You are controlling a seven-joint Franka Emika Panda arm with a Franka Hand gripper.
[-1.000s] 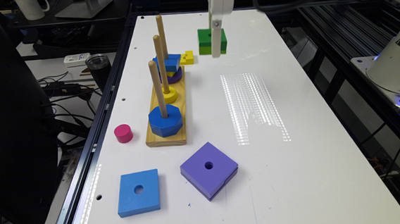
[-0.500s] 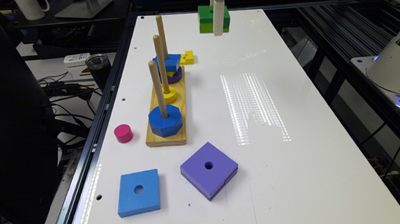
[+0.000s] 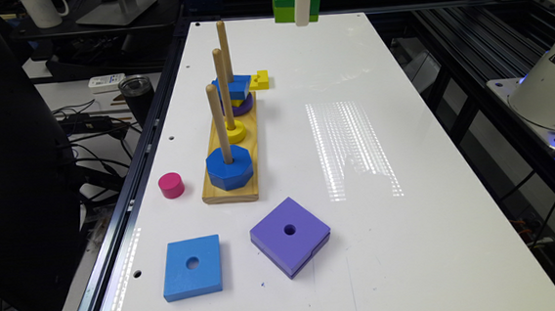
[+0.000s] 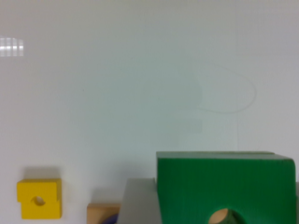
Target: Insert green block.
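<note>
The green block [image 3: 295, 1] is seen lifted clear of the white table [image 3: 379, 133], hanging above the table's far edge in the exterior view, with a white part of the gripper [image 3: 302, 6] crossing its front face. In the wrist view the green block [image 4: 224, 186] sits close against the camera, its round centre hole showing, and a grey finger [image 4: 138, 200] lies against its side; from this the gripper is judged to be closed on the block by two opposite side faces. The block appears to be painted wood in two layers, dark green over lime green, so it is judged rigid, light and not fragile, though the smooth paint may let it slip or twist under a weak pinch. A hold on the flat sides is judged best, with the hole left uncovered for a peg. The wooden peg board [image 3: 232, 178] stands near the table's edge on the exterior view's left, well apart from the block, with three upright pegs [image 3: 224, 88] already carrying blue, yellow and purple pieces. A small yellow block [image 3: 259, 80] lies just beside the board's far end.
</note>
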